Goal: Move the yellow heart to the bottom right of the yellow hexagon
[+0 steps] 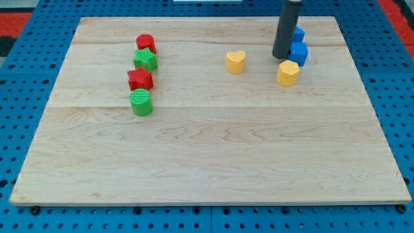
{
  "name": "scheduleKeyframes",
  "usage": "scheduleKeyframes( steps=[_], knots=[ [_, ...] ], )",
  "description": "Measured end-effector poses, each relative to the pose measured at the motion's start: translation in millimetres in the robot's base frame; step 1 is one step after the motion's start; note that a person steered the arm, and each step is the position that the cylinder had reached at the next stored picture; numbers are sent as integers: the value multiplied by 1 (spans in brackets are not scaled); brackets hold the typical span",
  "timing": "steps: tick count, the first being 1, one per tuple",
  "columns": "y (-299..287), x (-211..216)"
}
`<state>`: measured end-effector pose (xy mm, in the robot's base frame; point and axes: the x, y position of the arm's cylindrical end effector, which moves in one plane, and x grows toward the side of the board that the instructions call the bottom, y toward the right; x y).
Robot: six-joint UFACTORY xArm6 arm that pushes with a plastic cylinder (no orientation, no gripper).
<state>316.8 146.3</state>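
Observation:
The yellow heart (235, 61) lies on the wooden board in the upper middle. The yellow hexagon (288, 72) lies to its right, slightly lower. My dark rod comes down from the view's top and my tip (281, 57) rests on the board just above and left of the yellow hexagon, to the right of the heart. Two blue blocks stand right beside the rod: a blue cube (299, 53) and a second blue block (298, 33) above it, partly hidden by the rod.
At the board's left stands a column of blocks: a red block (146, 43), a green star (145, 60), a red star (140, 79) and a green cylinder (140, 102). The board's right edge (369, 97) lies beyond the blue blocks.

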Motion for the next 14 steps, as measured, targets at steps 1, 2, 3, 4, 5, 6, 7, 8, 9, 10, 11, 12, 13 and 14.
scheduleKeyframes(
  steps=[1,2,3,4,5,6,7,8,9,10,11,12,13,14],
  knots=[
    [-10,5],
    [-50,4],
    [-75,-20],
    [-91,-26],
    [-87,-8],
    [-78,13],
    [-76,37],
    [-105,48],
    [-124,48],
    [-141,54],
    [-151,65],
    [-140,79],
    [-144,105],
    [-152,125]
  ],
)
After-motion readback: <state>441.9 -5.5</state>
